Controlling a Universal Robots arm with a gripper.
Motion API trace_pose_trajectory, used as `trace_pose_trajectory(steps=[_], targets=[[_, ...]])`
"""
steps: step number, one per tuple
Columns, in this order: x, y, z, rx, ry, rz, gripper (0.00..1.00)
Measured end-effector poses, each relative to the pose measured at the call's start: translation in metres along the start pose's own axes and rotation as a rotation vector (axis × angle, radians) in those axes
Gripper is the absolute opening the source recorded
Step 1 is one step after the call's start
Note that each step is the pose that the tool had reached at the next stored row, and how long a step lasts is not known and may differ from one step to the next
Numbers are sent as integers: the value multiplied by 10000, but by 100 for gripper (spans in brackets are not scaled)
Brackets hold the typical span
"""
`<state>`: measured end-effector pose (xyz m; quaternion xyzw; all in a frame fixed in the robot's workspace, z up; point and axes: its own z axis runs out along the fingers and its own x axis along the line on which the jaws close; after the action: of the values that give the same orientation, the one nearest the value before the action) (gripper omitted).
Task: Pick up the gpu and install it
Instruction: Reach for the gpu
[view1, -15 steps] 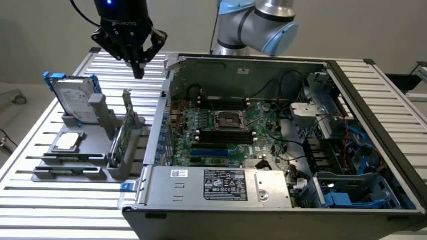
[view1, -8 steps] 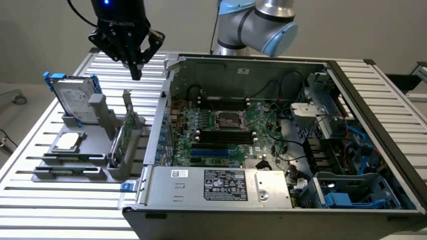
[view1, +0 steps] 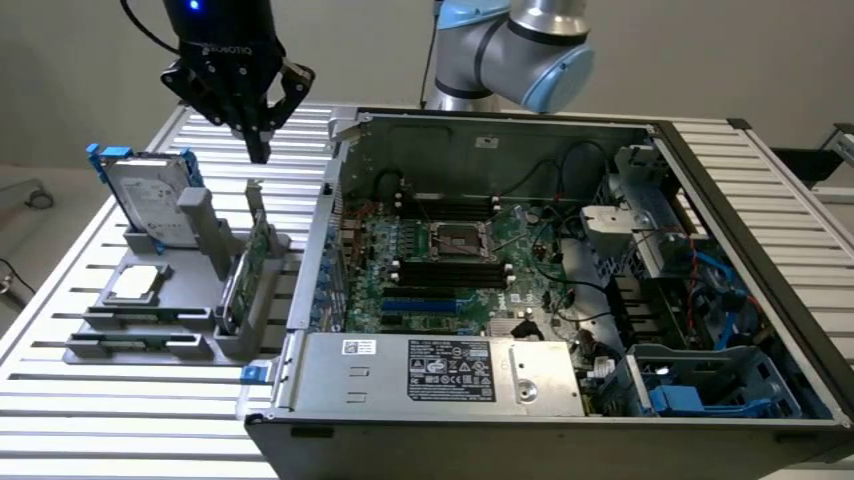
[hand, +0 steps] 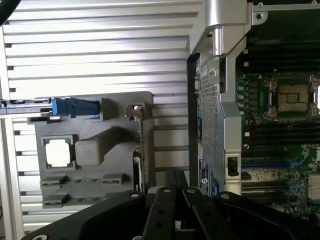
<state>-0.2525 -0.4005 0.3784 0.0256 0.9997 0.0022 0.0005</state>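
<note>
The gpu stands on edge in a grey holder on the slatted table, to the exterior view's left of the open computer case. Its green board and silver end bracket stand upright. My gripper hangs a short way above the card's top end, fingers together, pointing down and holding nothing. In the wrist view the gpu appears edge-on just beyond my gripper. The motherboard lies exposed inside the case, with blue slots along its near side.
A silver hard drive in a blue frame leans at the holder's far end, and a small square processor chip lies flat in it. The case wall rises right beside the holder. Cables and drive bays crowd the case's right side.
</note>
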Motion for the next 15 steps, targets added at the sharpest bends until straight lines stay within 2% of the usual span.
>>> trace_pose_trajectory(steps=[15], targets=[[202, -31, 32, 209, 5, -123, 11]])
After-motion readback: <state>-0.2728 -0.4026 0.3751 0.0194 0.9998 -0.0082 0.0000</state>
